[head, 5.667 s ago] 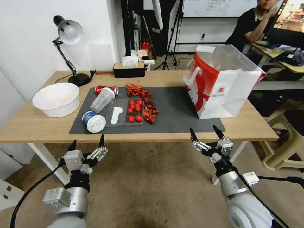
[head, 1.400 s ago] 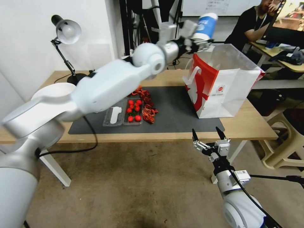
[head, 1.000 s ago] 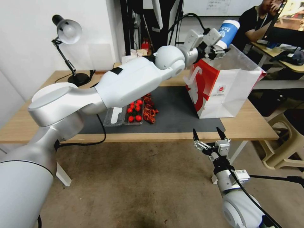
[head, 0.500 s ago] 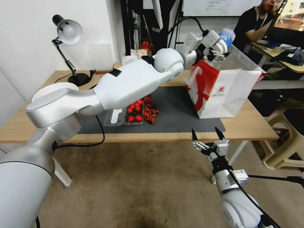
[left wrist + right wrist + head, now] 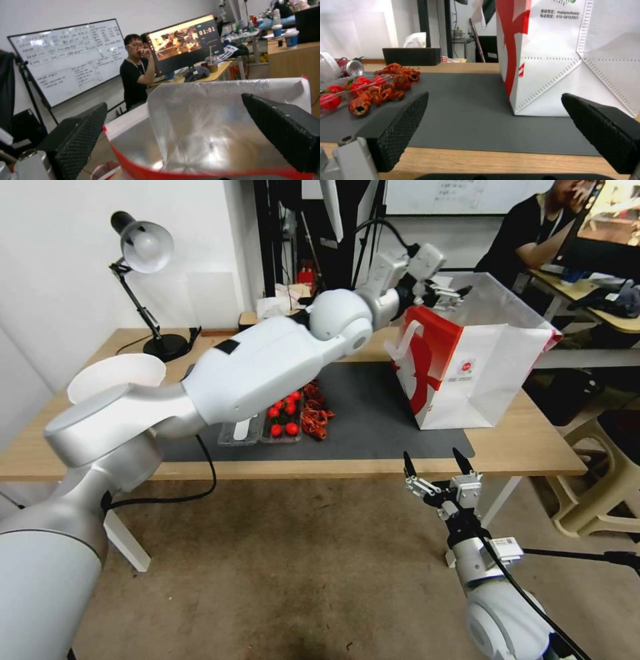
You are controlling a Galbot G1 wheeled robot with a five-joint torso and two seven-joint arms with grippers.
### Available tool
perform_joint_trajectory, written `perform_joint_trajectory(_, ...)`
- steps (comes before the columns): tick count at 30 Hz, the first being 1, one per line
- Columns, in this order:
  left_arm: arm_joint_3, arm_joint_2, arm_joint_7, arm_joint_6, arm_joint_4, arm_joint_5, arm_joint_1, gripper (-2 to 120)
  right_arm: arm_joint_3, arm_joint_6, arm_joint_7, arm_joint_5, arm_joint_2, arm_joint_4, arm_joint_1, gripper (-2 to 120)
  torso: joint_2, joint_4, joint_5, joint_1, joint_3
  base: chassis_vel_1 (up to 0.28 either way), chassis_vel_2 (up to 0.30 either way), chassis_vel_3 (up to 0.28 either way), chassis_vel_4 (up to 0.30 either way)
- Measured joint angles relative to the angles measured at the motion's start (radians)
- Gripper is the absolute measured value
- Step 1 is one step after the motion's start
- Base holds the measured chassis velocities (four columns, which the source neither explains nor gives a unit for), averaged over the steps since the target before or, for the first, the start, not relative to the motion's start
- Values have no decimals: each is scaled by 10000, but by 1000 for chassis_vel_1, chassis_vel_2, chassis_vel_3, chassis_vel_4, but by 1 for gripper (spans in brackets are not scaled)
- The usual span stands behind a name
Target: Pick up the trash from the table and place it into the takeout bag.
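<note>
The left end effector (image 5: 445, 293) hangs over the open mouth of the takeout bag (image 5: 480, 373), its fingers spread wide with nothing between them; the left wrist view looks across the bag's foil-lined inside (image 5: 206, 130). The right end effector (image 5: 433, 467) waits at the front edge of the desk (image 5: 527, 447), also spread wide and empty.

The bag stands upright at the right end of the dark mat (image 5: 373, 413). It is thin fabric, likely light and easy to tip, so anything should go in from above without nudging the rim.

One crushed red can (image 5: 351, 68) lies at the far left of the mat, beside part of one clear cup (image 5: 326, 66). Both would be light; the can is dented metal, firm enough to pinch across its body, while the cup is thin and smooth, so a gentle hold across its middle suits it. One clear two-part tray (image 5: 263, 427) holds about eight small tomatoes (image 5: 283, 413), with a loose pile of red shells (image 5: 315, 417) just beside it. One white basin (image 5: 117, 373) sits at the desk's left end.
</note>
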Motion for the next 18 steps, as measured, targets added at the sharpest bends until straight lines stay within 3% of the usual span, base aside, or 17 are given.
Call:
perform_joint_trajectory(2, -129, 184, -79, 46, -251, 46, 221, 100, 0, 0, 0, -3, 15, 2, 2, 100, 0, 3, -2, 0, 0, 0, 0, 0, 0)
perform_joint_trajectory(5, -871, 1106, -378, 256, -1327, 370, 1458, 100, -1, 17, 0, -6, 16, 6, 3, 100, 0, 2, -3, 0, -1, 0, 0, 0, 0)
perform_joint_trajectory(6, -871, 1106, -378, 256, -1327, 370, 1458, 100, -1, 17, 0, -6, 16, 6, 3, 100, 0, 2, -3, 0, -1, 0, 0, 0, 0)
perform_joint_trajectory(9, -1935, 2198, -686, 87, -2213, 1235, 3016, 100, 0, 38, -8, 11, -80, 54, -6, 100, 0, 3, -5, 0, 0, 0, 0, 0, 0)
perform_joint_trajectory(10, -1935, 2198, -686, 87, -2213, 1235, 3016, 100, 0, 38, -8, 11, -80, 54, -6, 100, 0, 3, -5, 0, 0, 0, 0, 0, 0)
perform_joint_trajectory(14, -3766, 3259, -1700, -536, -3522, 1852, 5262, 100, -15, 40, -12, 24, -117, 71, -9, 100, 1, 6, -4, 0, -1, 0, 0, 0, 0)
perform_joint_trajectory(15, -3766, 3259, -1700, -536, -3522, 1852, 5262, 100, -15, 40, -12, 24, -117, 71, -9, 100, 1, 6, -4, 0, -1, 0, 0, 0, 0)
perform_joint_trajectory(17, -4769, 3703, -2293, -1010, -4251, 2451, 6729, 100, -43, 44, -14, 23, -105, 76, -11, 100, 0, 5, -6, 0, -1, 0, 0, 0, 0)
perform_joint_trajectory(18, -4769, 3703, -2293, -1010, -4251, 2451, 6729, 100, -43, 44, -14, 23, -105, 76, -11, 100, 0, 5, -6, 0, -1, 0, 0, 0, 0)
